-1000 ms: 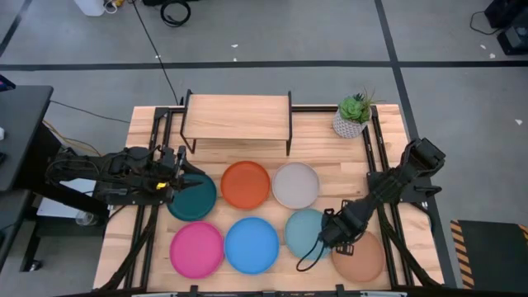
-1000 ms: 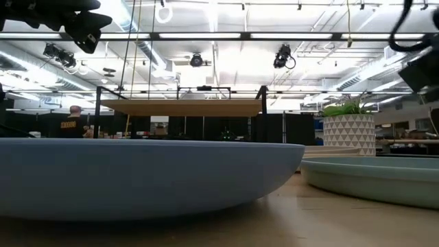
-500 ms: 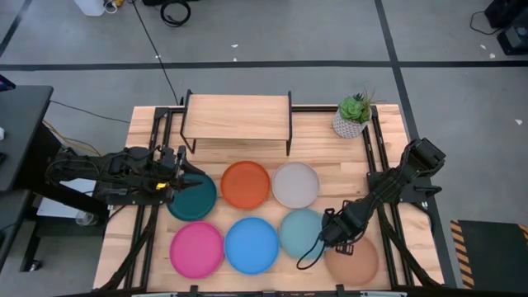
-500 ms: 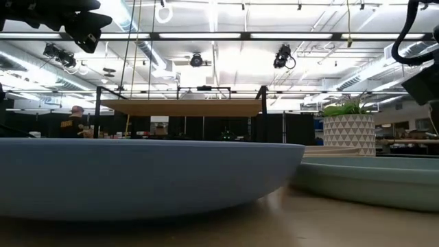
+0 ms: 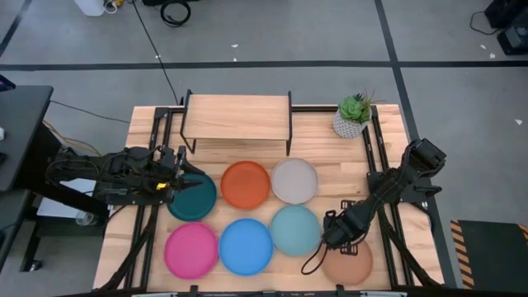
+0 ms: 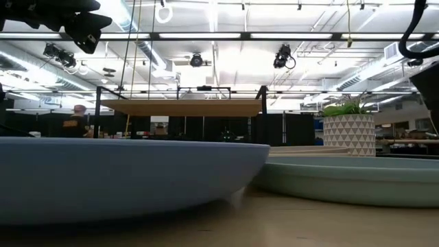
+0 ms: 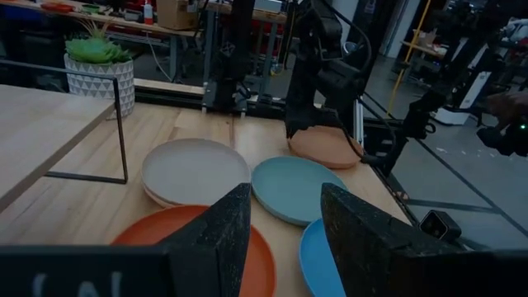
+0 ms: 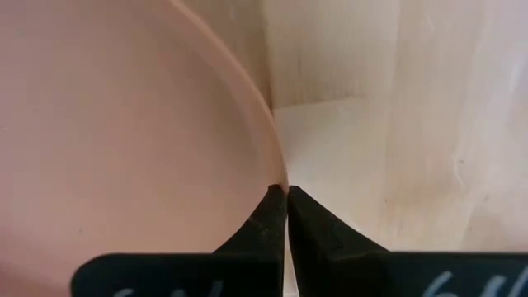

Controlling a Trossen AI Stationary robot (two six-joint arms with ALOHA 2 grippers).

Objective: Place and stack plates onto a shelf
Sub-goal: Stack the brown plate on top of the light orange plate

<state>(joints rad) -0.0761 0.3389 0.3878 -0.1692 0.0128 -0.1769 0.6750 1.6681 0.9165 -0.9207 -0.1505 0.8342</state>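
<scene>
Your right gripper is pinching the tan plate by its rim near the table's front right, likely for lifting toward the empty shelf. Your left gripper is waiting, fingers apart, over the dark teal plate.

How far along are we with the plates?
Done: nothing; the shelf is bare. In hand: the right gripper is shut on the rim of the tan plate near the table's front right. The left gripper is open over the dark teal plate. Left: every visible plate, including orange, pink, blue and pale teal.
</scene>
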